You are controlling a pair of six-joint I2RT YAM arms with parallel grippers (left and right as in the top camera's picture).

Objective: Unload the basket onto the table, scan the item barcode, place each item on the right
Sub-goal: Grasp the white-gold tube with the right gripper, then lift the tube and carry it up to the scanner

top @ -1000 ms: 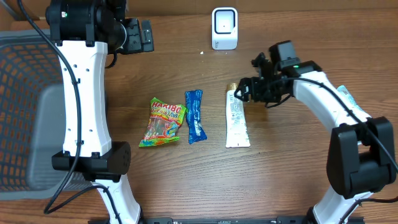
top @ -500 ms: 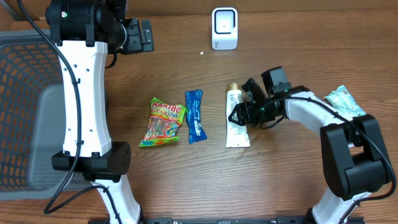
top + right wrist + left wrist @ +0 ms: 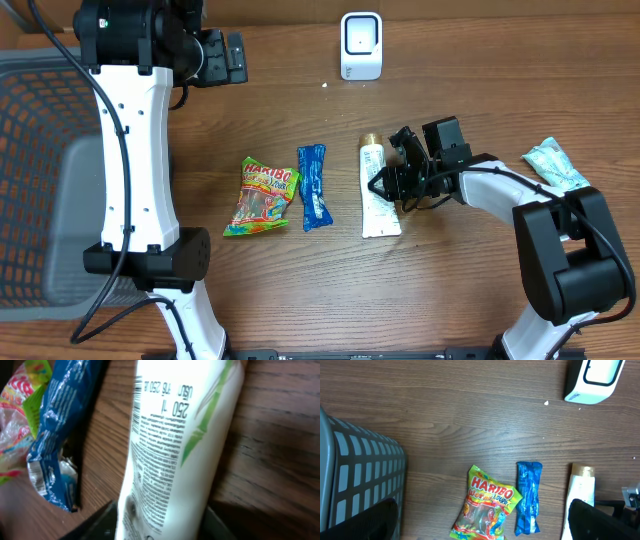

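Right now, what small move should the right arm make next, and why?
Probably close the right gripper on the white tube: the tube lies flat between its fingers in the wrist view, not yet lifted toward the scanner.

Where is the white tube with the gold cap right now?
In the overhead view the white tube lies just right of the table's centre, the blue packet beside it on the left and the right pincer at its middle.
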